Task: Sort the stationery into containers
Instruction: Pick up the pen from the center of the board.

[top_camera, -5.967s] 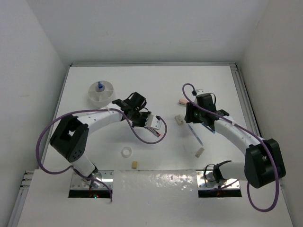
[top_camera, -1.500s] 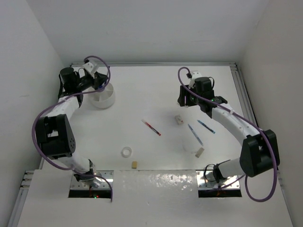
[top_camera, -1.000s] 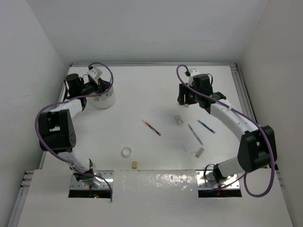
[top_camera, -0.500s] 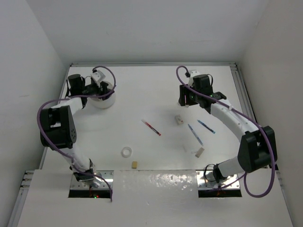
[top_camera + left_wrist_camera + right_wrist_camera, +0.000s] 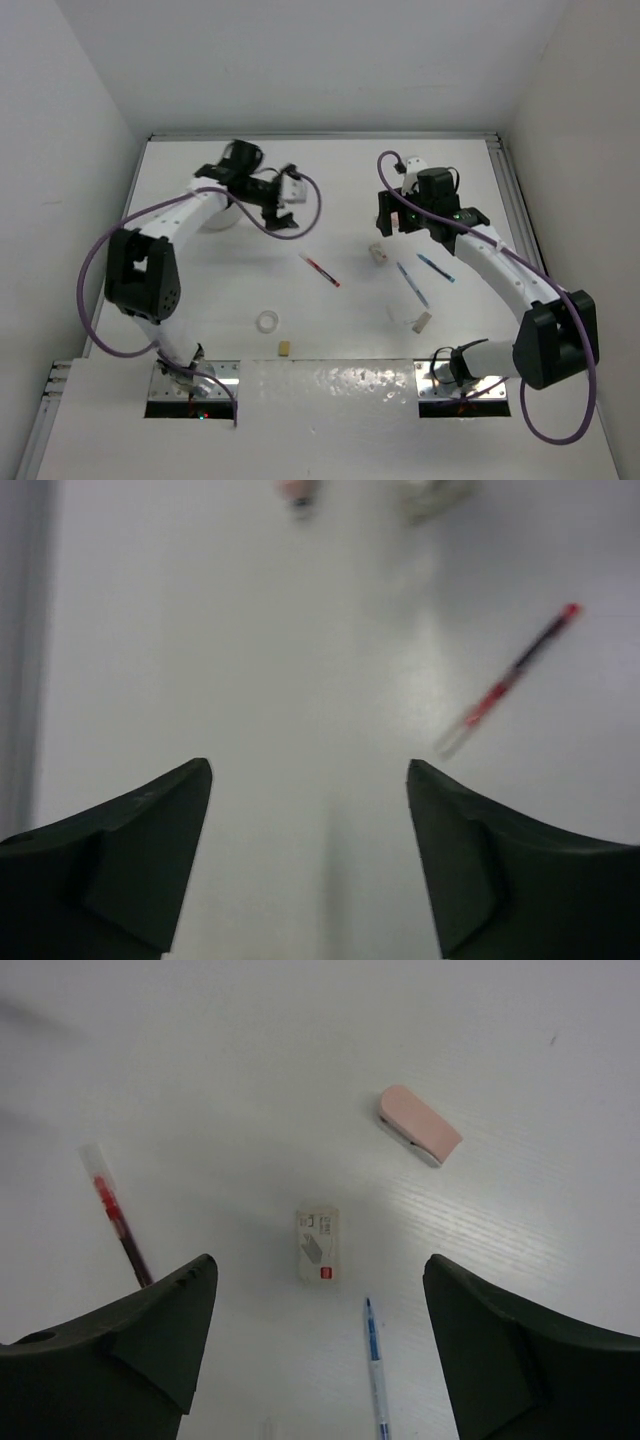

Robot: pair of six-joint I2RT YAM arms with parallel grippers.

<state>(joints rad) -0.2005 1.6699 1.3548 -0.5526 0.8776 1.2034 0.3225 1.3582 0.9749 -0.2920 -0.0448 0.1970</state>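
The right pincer (image 5: 320, 1263) hangs with jaws spread wide, gripping nothing. On the table beneath its gap lies a small white rectangular block (image 5: 318, 1245) with a red mark and grey print too small to read. Beyond it to the right lies a pink wedge-shaped stapler (image 5: 420, 1125), to the left a clear red-inked pen (image 5: 115, 1217), and nearer a slim blue pen (image 5: 375, 1360). The left pincer (image 5: 308, 770), equally wide and empty, has the red pen ahead to its right. The low round white bowl (image 5: 220, 220) sits back along its arm, partly hidden.

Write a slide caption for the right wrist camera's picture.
Right gripper, open, hovers above a small white block, with a pink stapler, red pen and blue pen on the table.
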